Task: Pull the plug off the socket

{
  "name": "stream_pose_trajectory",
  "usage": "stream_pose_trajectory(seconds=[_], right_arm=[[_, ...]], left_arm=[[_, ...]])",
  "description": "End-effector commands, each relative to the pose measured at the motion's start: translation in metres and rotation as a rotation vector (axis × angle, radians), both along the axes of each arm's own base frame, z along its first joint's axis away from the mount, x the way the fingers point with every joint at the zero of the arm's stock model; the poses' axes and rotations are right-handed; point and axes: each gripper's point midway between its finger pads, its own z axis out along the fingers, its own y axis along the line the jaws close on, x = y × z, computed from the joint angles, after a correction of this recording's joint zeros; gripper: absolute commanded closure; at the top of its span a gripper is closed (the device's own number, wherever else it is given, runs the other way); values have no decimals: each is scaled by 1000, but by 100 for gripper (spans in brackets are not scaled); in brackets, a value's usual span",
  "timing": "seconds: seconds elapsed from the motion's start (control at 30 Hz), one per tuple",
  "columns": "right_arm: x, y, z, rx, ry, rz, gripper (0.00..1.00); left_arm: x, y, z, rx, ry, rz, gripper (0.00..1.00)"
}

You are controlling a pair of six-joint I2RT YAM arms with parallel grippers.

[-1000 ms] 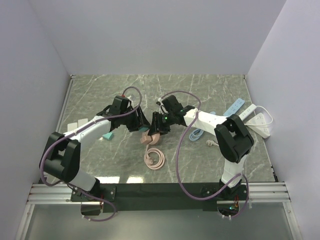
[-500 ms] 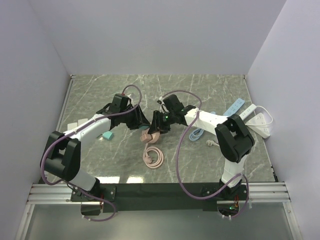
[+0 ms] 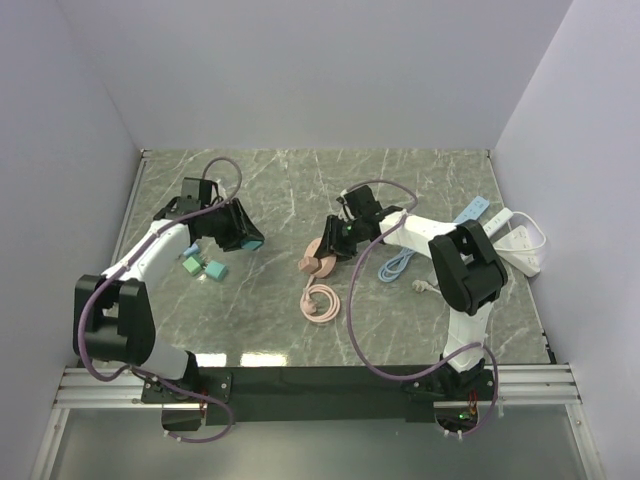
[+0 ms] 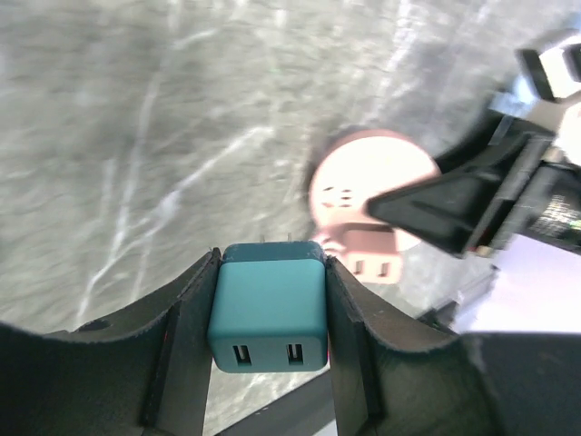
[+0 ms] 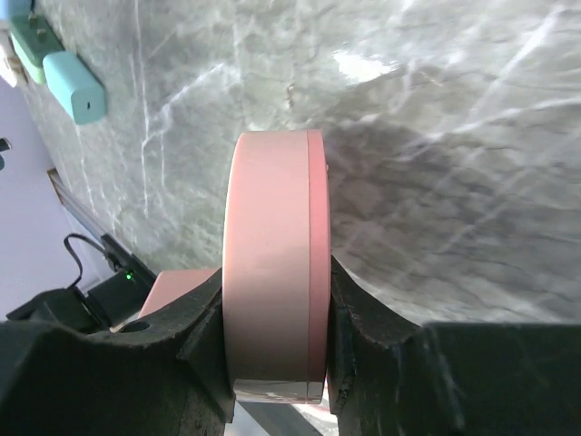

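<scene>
Teal plug clamped in our left gripper, pink socket in our right gripper, well apart; we judge unplugging done.

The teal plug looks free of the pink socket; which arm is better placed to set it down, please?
Left: the left claw grips the plug, apart from the socket, while the right claw clamps the socket.
</scene>
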Motion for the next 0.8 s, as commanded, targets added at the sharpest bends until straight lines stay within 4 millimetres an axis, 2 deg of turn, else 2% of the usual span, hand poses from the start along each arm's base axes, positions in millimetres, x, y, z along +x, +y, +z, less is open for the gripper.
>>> stream_pose_trajectory(seconds=[0.0,0.07,0.13,0.2,0.27,0.3,0.37,0.43,0.47,0.5,0.6,0.77], right_arm=[[6,-6,1,-57,-48,0,100],[8,-5,5,-49,-56,1,100],[6,-2,7,-35,-53,6,100],[5,-1,9,-20,-51,3,100],[3,-1,9,-10,-47,6,100],[3,0,10,-7,-50,7,100],[1,-1,12,-4,-52,13,100],[-1,-1,12,-3,-54,15,100],[-2,-1,15,1,-61,18,100],[-2,0,16,3,-63,19,100],[-4,2,17,1,-64,24,100],[-4,8,19,-1,-60,29,100]], left_arm=[[3,19,16,129,-41,44,100],[11,32,22,173,-65,95,99],[19,59,17,235,-63,179,99],[26,85,-3,263,-16,242,100],[27,93,-28,276,36,231,100],[33,112,-34,279,41,280,99],[35,121,-46,266,58,294,99],[40,134,-50,262,58,333,99],[40,138,-55,263,75,337,96],[41,140,-58,263,83,344,75],[42,149,-63,262,107,376,41],[40,153,-53,281,80,399,19]])
